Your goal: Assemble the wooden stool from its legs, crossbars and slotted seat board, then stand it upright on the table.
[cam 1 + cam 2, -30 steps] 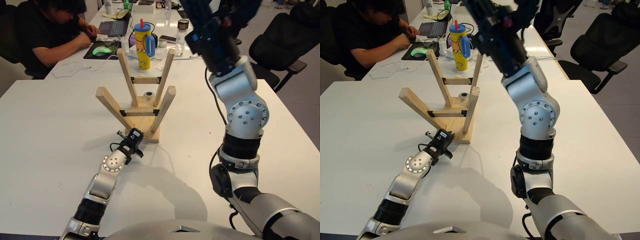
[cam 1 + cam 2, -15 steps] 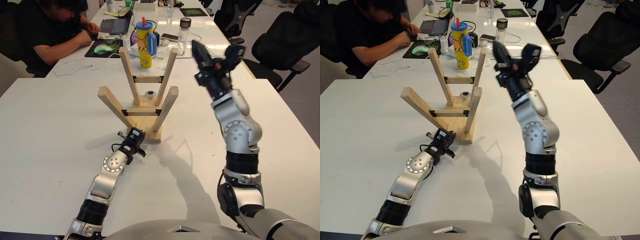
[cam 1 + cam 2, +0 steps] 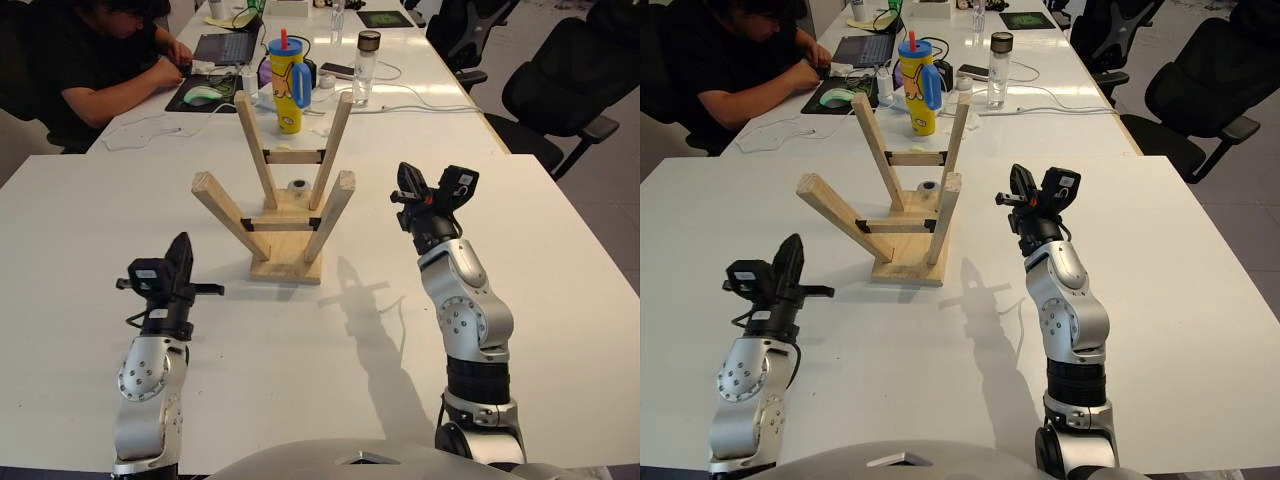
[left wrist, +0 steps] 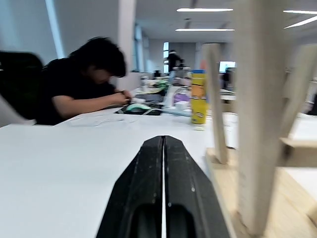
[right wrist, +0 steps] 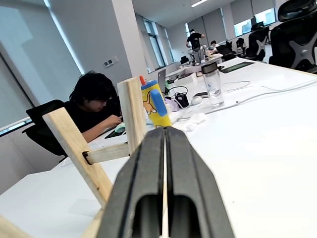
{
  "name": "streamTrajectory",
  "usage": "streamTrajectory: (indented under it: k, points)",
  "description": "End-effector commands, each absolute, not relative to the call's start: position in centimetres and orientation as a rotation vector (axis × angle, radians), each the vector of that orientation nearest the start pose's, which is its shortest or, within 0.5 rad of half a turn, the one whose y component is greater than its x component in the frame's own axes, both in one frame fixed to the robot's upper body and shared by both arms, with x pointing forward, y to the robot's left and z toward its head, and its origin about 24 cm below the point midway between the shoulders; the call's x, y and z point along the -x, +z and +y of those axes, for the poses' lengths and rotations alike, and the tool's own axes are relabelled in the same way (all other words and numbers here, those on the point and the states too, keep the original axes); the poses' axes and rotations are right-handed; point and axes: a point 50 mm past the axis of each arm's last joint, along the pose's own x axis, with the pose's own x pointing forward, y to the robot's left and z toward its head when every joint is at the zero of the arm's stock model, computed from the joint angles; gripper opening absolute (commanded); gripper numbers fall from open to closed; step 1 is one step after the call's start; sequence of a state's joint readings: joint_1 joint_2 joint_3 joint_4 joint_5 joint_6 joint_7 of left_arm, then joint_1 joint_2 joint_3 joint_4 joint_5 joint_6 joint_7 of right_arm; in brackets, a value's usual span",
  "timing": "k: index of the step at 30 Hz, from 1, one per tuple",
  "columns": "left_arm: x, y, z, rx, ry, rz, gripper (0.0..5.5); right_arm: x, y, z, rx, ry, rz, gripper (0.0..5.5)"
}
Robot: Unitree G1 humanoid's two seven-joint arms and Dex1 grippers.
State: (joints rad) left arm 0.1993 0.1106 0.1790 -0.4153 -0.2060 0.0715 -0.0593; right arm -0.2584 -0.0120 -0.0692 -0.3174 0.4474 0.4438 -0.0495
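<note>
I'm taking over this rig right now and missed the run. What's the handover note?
Left claw: shut, empty, raised left of the stool.
Right claw: shut, empty, raised right of it.
Stool: upside down on the table, seat board flat, legs pointing up; neither claw touches it.
Done: legs, crossbars and seat board look joined.
Left: turn it over onto its legs.

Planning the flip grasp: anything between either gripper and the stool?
Nothing visible. Bare table lies between the left gripper and the stool, and between the right gripper and it. The yellow cup stands beyond the stool, out of both paths.
</note>
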Motion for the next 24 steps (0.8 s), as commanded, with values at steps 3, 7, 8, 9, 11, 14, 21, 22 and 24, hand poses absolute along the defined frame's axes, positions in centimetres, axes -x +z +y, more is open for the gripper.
streamTrajectory:
  k: [3, 7, 8, 9, 11, 14, 21, 22, 24]
  points:
    - [-25.7, 13.3, 17.5, -0.050, -0.072, -0.249, 0.02, -26.8, 16.0, -7.8, -0.307, 0.460, -0.119, 0.00]
    - [-25.2, 9.4, 15.8, -0.103, -0.151, -0.043, 0.02, -25.6, 13.2, -4.2, -0.113, 0.707, 0.073, 0.00]
    - [-24.9, 8.9, 16.1, -0.117, -0.134, -0.011, 0.02, -25.9, 12.7, -4.9, -0.093, 0.672, 0.098, 0.00]
    - [-24.9, 8.6, 17.1, -0.130, -0.090, 0.016, 0.02, -26.1, 12.0, -6.0, -0.083, 0.619, 0.133, 0.00]
    - [-25.0, 8.0, 19.4, -0.142, 0.013, 0.067, 0.02, -26.5, 10.8, -8.2, -0.053, 0.523, 0.196, 0.00]
    - [-24.3, 6.3, 22.9, -0.147, 0.115, 0.175, 0.02, -27.0, 9.4, -10.8, -0.010, 0.448, 0.262, 0.00]
    - [-21.1, 5.4, 21.6, 0.029, -0.340, 0.236, 0.02, -30.8, 12.6, -11.5, -0.087, 0.535, 0.011, 0.00]
    - [-20.8, 5.3, 21.4, 0.020, -0.431, 0.249, 0.02, -31.2, 12.9, -11.5, -0.087, 0.570, -0.022, 0.00]
    - [-21.0, 4.9, 21.9, -0.016, -0.507, 0.304, 0.02, -31.6, 13.5, -10.8, -0.071, 0.698, -0.067, 0.00]
